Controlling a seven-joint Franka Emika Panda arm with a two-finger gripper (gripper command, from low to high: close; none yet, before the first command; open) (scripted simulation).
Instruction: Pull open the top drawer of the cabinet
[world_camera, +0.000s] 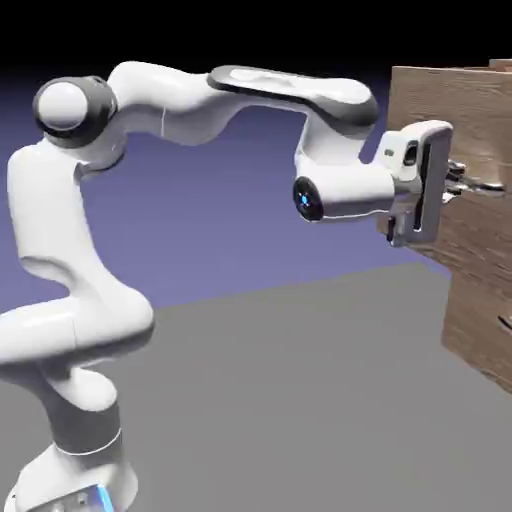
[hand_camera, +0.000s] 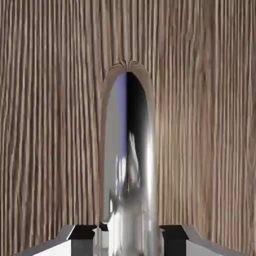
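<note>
The white arm rises at the left, elbows high and stretches level to the right, its gripper (world_camera: 462, 183) pressed up to the top drawer (world_camera: 455, 110) of the cabinet (world_camera: 480, 300). Close in, the two grey fingers (hand_camera: 84, 235) are pinched tight on the shiny metal handle (hand_camera: 129, 165), which fills the gap between them against striped wood grain. Below the arm runs a plain grey table (world_camera: 300, 400), with a blue-violet backdrop (world_camera: 230, 220) going dark at the top. The count: one arm, one cabinet at the right edge, one handle in the grip.
</note>
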